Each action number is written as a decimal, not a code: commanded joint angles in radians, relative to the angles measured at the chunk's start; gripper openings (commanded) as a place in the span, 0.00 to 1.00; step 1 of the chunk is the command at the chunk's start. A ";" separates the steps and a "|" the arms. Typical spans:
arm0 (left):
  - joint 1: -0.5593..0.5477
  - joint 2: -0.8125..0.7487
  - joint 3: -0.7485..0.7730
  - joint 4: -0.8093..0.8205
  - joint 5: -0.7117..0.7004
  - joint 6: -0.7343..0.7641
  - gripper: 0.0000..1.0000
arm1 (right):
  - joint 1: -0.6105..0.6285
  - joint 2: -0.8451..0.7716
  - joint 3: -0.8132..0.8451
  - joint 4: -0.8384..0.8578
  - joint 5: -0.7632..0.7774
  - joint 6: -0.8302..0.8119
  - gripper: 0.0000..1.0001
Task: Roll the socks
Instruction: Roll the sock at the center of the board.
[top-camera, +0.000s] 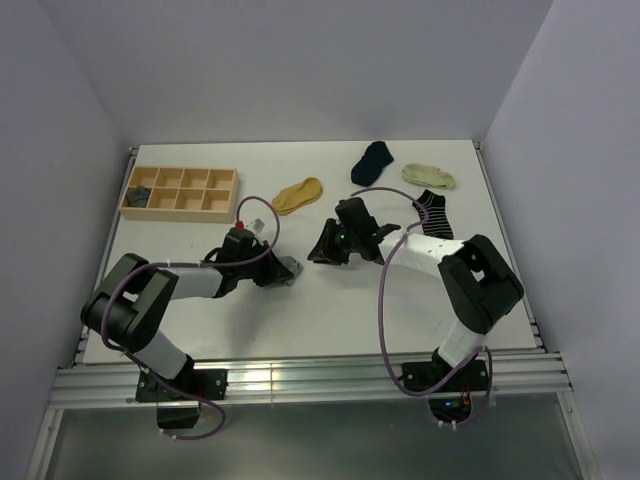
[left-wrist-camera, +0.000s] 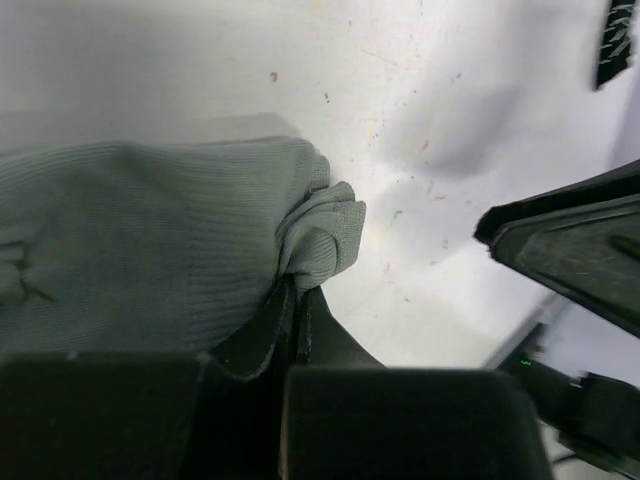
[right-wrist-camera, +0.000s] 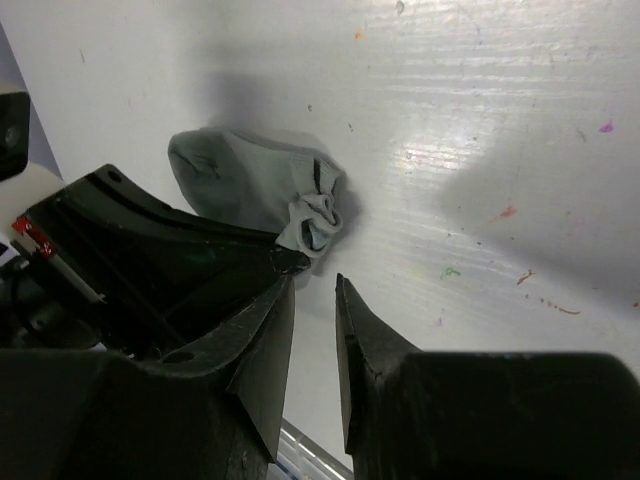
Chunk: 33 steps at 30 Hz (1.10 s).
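1. At the bunched end of the light grey ribbed fabric sock (left-wrist-camera: 150, 250), the left claw (left-wrist-camera: 300, 295) is clamped shut on a fold of cloth. The sock lies on the white table (top-camera: 330, 320) between the arms.
2. Just beside that fold, the right claw (right-wrist-camera: 315, 300) stands parted, with nothing between its jaws.
3. To roll well, I judge the right claw should take the bunched end and turn it tightly against a firm pinch, since a loose start would likely unravel.
4. The claws sit close together, so a knock between them is the main risk.
5. Further back lie a mustard-yellow ankle sock (top-camera: 298, 193), a navy sock (top-camera: 372, 160), a cream sock (top-camera: 428, 176) and a black-and-white striped sock (top-camera: 435, 212), all well apart from the work.
6. A wooden compartment tray (top-camera: 175, 213) at the far left holds a dark grey bundle (top-camera: 137, 195) at its left end.
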 joint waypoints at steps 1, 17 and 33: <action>0.046 -0.027 -0.060 0.165 0.158 -0.117 0.00 | 0.024 0.003 0.025 0.029 0.003 -0.002 0.31; 0.128 0.065 -0.170 0.417 0.272 -0.322 0.00 | 0.090 0.107 0.139 -0.006 0.000 -0.014 0.27; 0.131 0.149 -0.158 0.391 0.270 -0.316 0.00 | 0.104 0.218 0.151 -0.031 0.008 -0.017 0.19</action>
